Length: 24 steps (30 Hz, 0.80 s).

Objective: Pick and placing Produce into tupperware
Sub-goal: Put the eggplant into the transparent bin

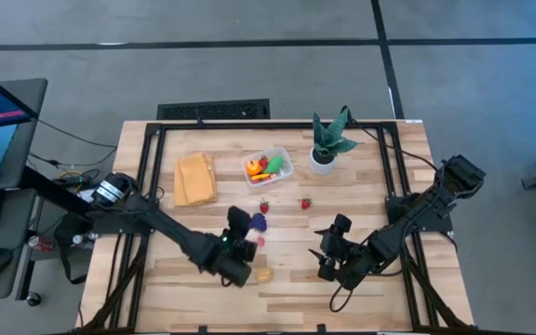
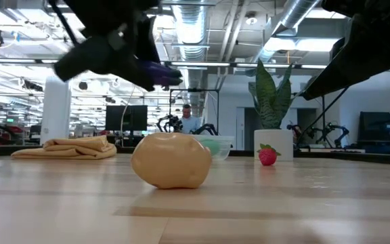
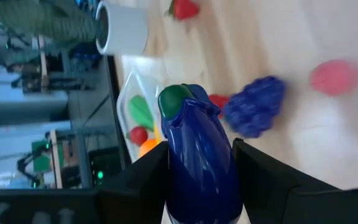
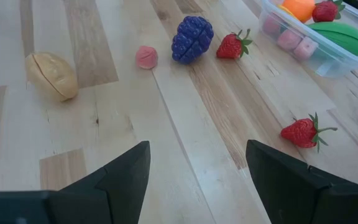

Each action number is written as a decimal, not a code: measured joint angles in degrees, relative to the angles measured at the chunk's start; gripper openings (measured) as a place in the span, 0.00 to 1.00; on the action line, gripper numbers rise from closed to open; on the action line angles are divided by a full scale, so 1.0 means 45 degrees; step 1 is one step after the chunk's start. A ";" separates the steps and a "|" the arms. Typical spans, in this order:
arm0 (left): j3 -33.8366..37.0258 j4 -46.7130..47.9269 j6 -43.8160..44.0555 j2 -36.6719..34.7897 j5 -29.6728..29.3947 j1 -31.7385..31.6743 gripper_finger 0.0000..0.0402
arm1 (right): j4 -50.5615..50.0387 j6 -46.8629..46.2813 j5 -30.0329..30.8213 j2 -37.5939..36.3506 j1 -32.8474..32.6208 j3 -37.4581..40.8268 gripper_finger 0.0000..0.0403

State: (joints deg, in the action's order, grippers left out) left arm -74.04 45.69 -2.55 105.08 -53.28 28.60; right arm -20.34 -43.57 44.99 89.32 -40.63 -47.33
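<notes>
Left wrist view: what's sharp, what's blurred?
Left wrist view: the dark blue glossy toy eggplant in the left end effector is sharp, with glare streaks; the round pink piece is smeared. Low view: the tan potato-shaped toy is sharp, the room behind soft.

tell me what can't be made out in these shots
- Eggplant: held in the left gripper; its lower end runs off the left wrist view's edge.
- Tupperware: low view, mostly behind the tan piece.
- Tupperware contents: high view, too small to sort.
- Pink bit: blurred in the left wrist view.
- Right gripper: open, holding nothing.
</notes>
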 joint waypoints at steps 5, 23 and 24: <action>0.0015 0.0307 -0.0254 0.0000 0.0010 -0.1216 0.40 | 0.0000 0.0000 0.0000 0.0000 -0.0002 0.0000 0.65; 0.0025 -0.1722 -0.3326 0.0000 0.2813 -0.6103 0.40 | -0.0004 0.0005 0.0002 0.0000 -0.0002 0.0000 0.65; 0.0025 -0.1898 -0.3464 0.0000 0.2962 -0.6307 0.40 | -0.0006 0.0005 0.0000 0.0000 0.0003 0.0000 0.65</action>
State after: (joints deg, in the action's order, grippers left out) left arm -73.93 37.15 -18.14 105.08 -39.95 0.21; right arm -20.37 -43.55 44.99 89.32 -40.62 -47.33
